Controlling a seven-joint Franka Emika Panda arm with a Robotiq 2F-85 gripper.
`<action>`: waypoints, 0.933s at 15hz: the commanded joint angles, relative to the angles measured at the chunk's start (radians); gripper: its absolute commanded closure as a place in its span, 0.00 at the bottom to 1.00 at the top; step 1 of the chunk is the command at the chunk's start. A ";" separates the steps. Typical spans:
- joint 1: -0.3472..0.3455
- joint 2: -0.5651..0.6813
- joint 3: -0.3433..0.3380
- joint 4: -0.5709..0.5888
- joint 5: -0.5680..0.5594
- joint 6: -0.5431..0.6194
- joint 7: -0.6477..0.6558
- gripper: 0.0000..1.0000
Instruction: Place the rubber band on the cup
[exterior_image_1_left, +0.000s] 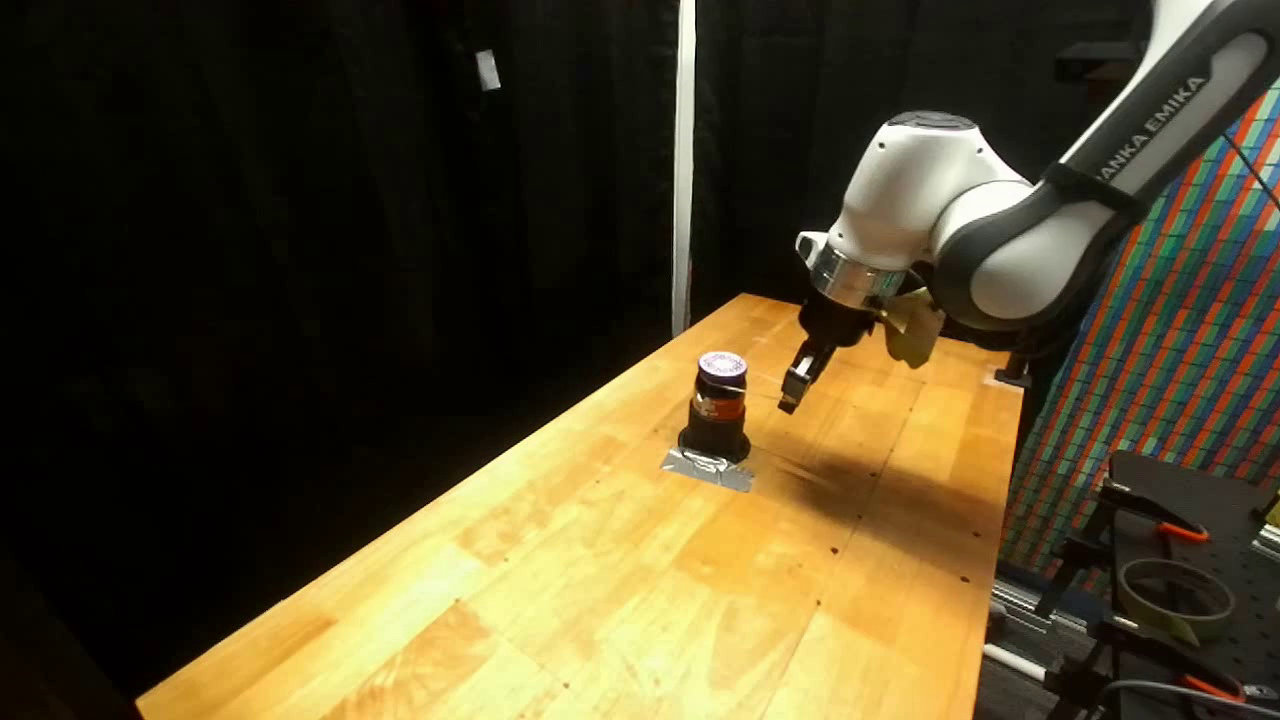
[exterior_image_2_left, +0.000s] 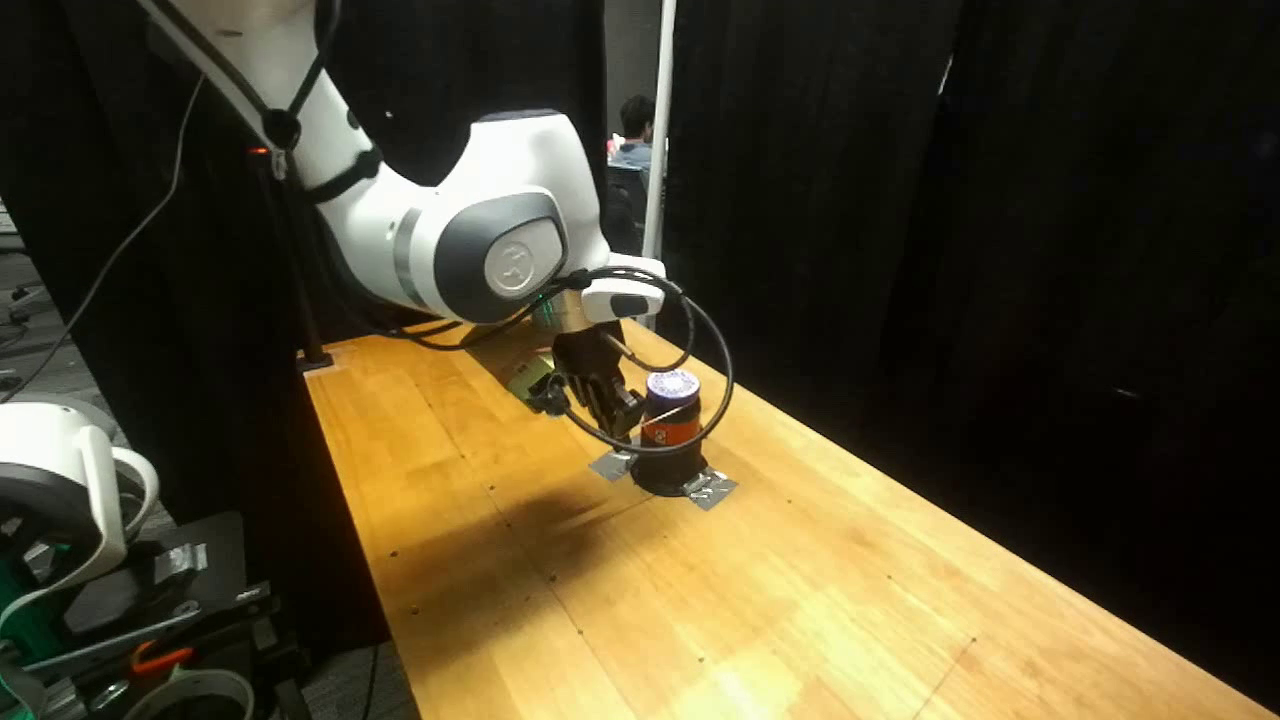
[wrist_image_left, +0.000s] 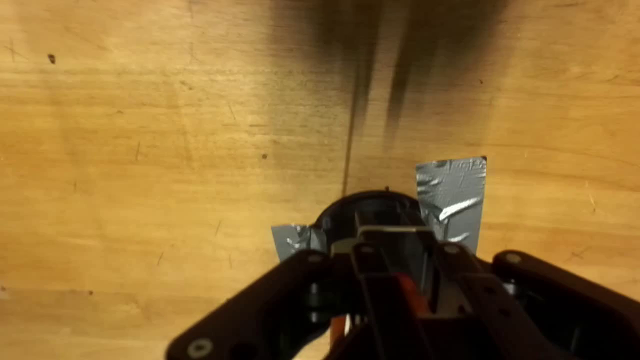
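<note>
A wooden table (exterior_image_1_left: 620, 590) carries the upright dark cup (exterior_image_1_left: 717, 432) and grey tape strips (wrist_image_left: 457, 192).

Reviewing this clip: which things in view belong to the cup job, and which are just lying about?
Part of the job:
gripper
cup with orange stripe
rubber band, likely the thin pale line on it
silver tape, apparently anchoring the cup

Lying about:
tape roll
white headset-like device
</note>
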 joint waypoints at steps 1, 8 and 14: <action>0.121 -0.059 -0.184 -0.140 -0.253 0.245 0.178 0.78; 0.484 0.141 -0.646 -0.148 -0.214 0.750 0.156 0.79; 0.391 0.254 -0.401 -0.232 0.092 1.016 -0.026 0.79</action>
